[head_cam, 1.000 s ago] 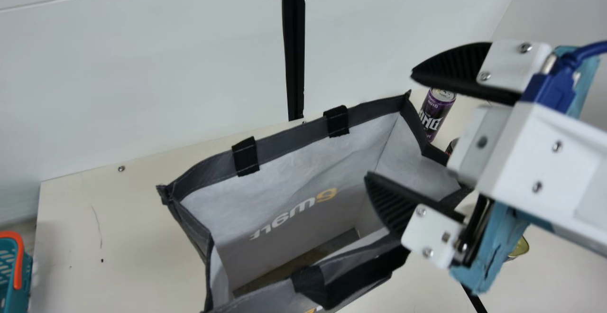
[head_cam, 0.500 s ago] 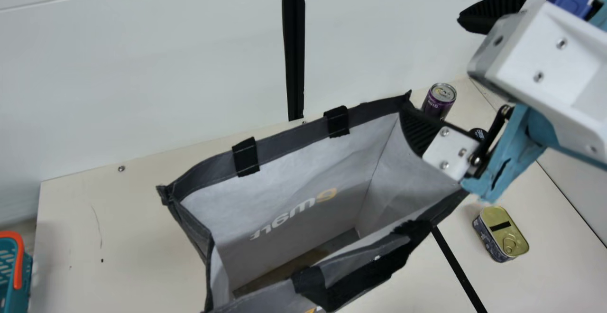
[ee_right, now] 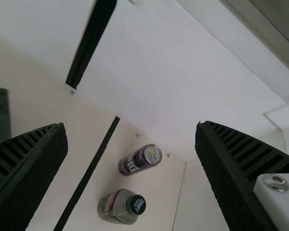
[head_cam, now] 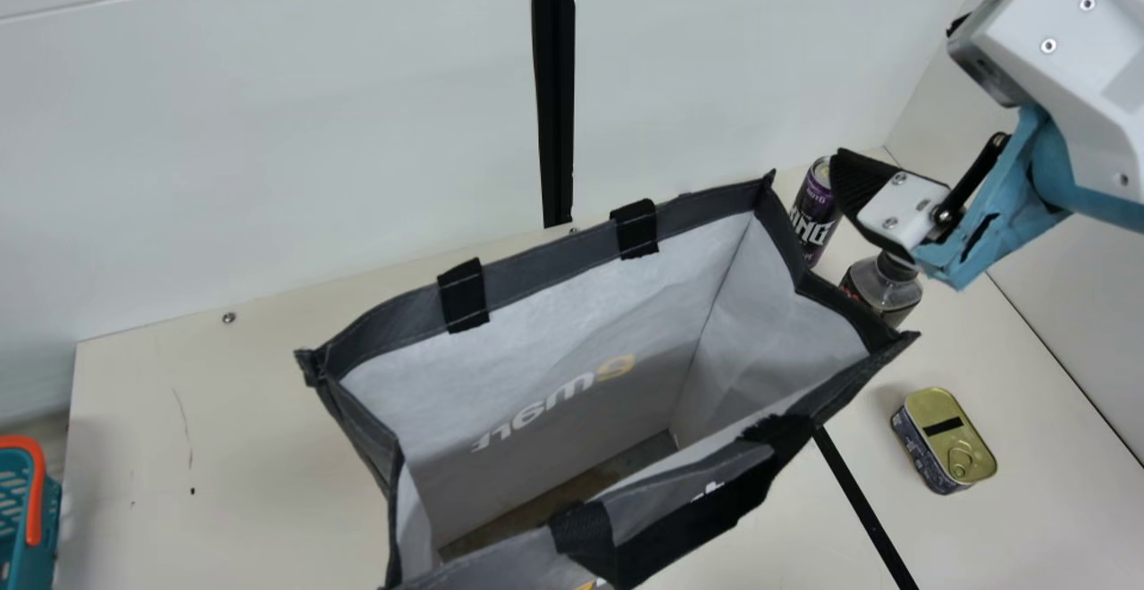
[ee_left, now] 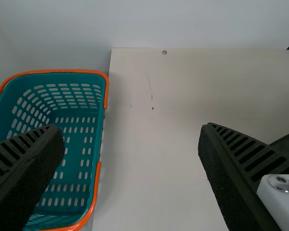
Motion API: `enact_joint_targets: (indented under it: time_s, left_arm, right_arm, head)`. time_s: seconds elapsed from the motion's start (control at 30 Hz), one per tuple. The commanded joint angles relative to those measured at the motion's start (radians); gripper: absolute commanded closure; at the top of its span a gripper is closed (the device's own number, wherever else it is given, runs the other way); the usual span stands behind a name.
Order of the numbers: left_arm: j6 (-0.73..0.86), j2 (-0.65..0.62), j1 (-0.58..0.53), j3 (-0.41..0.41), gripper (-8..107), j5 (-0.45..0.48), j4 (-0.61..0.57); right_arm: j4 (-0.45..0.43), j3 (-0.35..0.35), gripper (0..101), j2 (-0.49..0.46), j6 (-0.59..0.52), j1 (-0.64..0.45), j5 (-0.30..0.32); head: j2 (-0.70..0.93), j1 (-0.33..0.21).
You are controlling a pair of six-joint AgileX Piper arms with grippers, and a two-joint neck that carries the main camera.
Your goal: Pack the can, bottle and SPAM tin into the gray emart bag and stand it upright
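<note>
Where the main view runs out at the left, a teal basket (ee_left: pixel 51 72) sits beside the table (head_cam: pixel 223 447), and the left wrist view has the left gripper (ee_left: pixel 131 130) spread wide with nothing between its fingers. Next comes the gray emart bag (head_cam: pixel 554 259), standing with its mouth up; its walls look thin and floppy, so a knock would likely fold a side in, and the stiffer-looking rim or the black handles would be the place to hold it. Just beyond its far right corner stands the can (head_cam: pixel 811 214), smooth and probably heavy if full; I'd take it around the middle, firmly enough not to slip but short of denting it. Nearer, close to the bag's right side, is the bottle (head_cam: pixel 876 290), upright with a black cap; the body likely gives a little under pressure, so a grip low on the shoulder or around the body should beat the narrow cap. Above these is the right gripper (ee_right: pixel 131 126), also wide apart and holding nothing. Farther right, the SPAM tin (head_cam: pixel 943 442) lies flat, lid up: rigid, compact, likely dense, best pinched across its narrow width, clear of the pull tab.
</note>
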Motion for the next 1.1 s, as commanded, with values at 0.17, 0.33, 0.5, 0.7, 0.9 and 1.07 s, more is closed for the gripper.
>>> enact_joint_targets:
  time_s: [0.17,0.33,0.5,0.7,0.9,1.07]
  left_arm:
    - [0.0,0.0,0.0,0.0,9,0.0,0.0]
    - [0.0,0.0,0.0,0.0,9,0.0,0.0]
    - [0.0,0.0,0.0,0.0,9,0.0,0.0]
    - [0.0,0.0,0.0,0.0,9,0.0,0.0]
    - [0.0,0.0,0.0,0.0,9,0.0,0.0]
    - [0.0,0.0,0.0,0.0,9,0.0,0.0]
  right_arm:
    - [-0.013,0.052,6,0.018,0.055,-0.036,0.002]
    - [-0.031,0.101,6,0.025,0.103,-0.047,0.002]
    - [-0.049,0.142,6,0.031,0.142,-0.059,0.002]
    - [-0.065,0.195,6,0.032,0.176,-0.066,0.002]
    - [-0.084,0.237,6,0.03,0.195,-0.083,0.002]
    - [-0.095,0.265,6,0.03,0.199,-0.107,0.002]
  head:
    - [-0.001,-0.023]
    - [-0.001,-0.023]
    - [-0.001,-0.023]
    - [-0.001,-0.023]
    - [-0.001,-0.023]
    - [-0.001,-0.023]
